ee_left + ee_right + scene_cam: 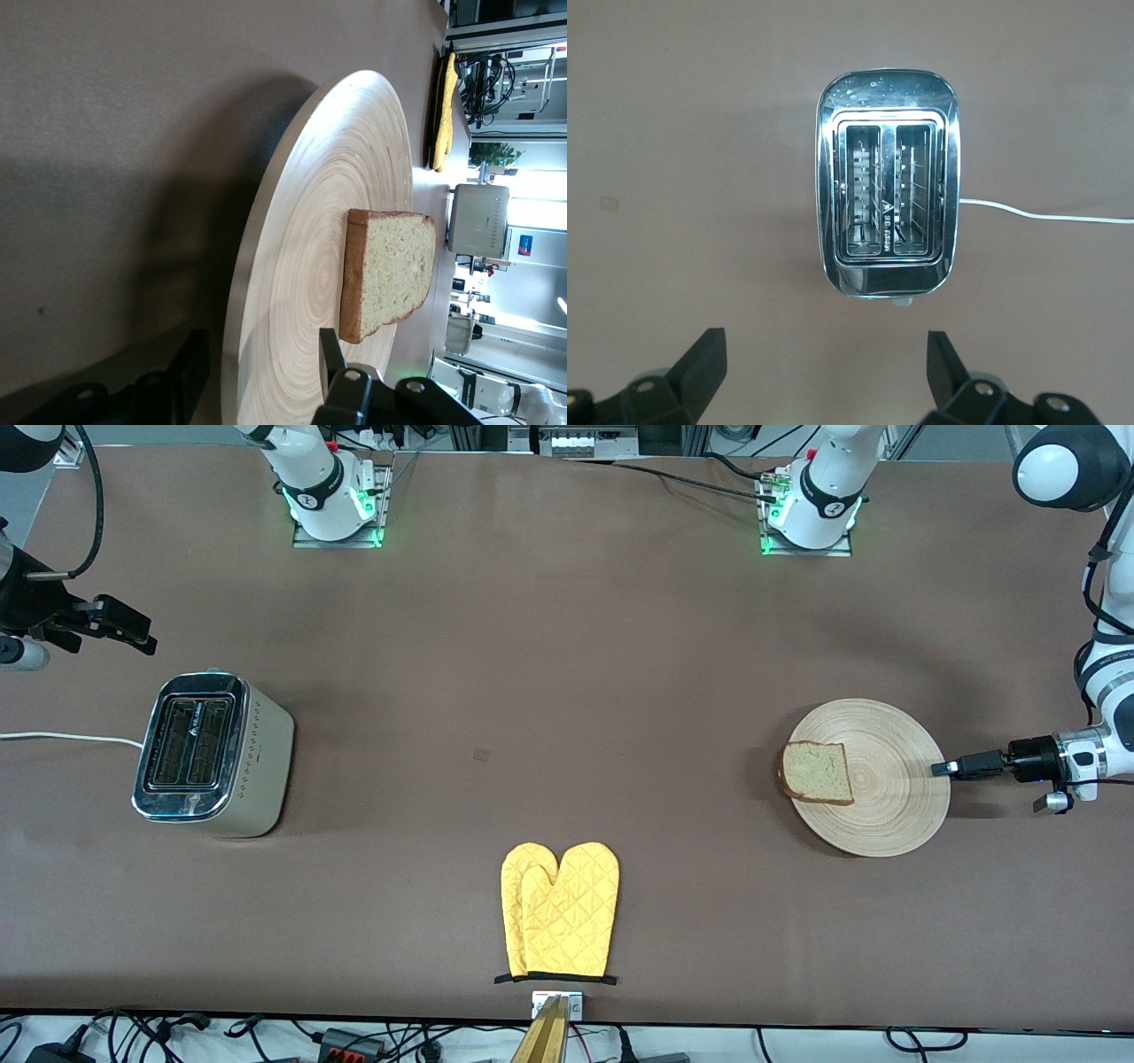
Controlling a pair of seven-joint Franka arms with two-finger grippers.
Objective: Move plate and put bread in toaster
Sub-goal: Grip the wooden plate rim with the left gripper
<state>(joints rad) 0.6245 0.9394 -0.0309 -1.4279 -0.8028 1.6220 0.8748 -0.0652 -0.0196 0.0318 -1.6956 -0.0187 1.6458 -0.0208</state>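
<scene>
Brown matting covers the table (549, 691) from end to end, with both arm bases mounted along its edge farthest from the front camera.

The plate (895, 815) lies flat toward the left arm's end of the table. The bread (816, 772) lies on the plate, on the part of it toward the right arm's end, with one crust corner reaching the rim. In the left wrist view the bread (390, 273) lies flat on the ringed wood of the plate (301, 292).

The left gripper (941, 769) is held slanted at the plate's rim on the side toward the left arm's end. The left wrist view shows its two fingers (182, 376) spread, one on each side of the rim edge. Whether either finger touches the wood cannot be confirmed from these views, though the jaws appear open around the rim rather than clamped.

The toaster (213, 755) stands toward the right arm's end of the table, well apart from the plate. Both slots face up, and the white cord (62, 737) runs from it toward that end's edge. The right gripper (133, 633) hangs in the air close to the toaster. The right wrist view looks straight down into the slots of the toaster (886, 208), with both fingers (700, 363) set wide apart and holding nothing.

A pair of yellow oven mitts (560, 911) lies near the table edge closest to the front camera, between the toaster and the plate.
</scene>
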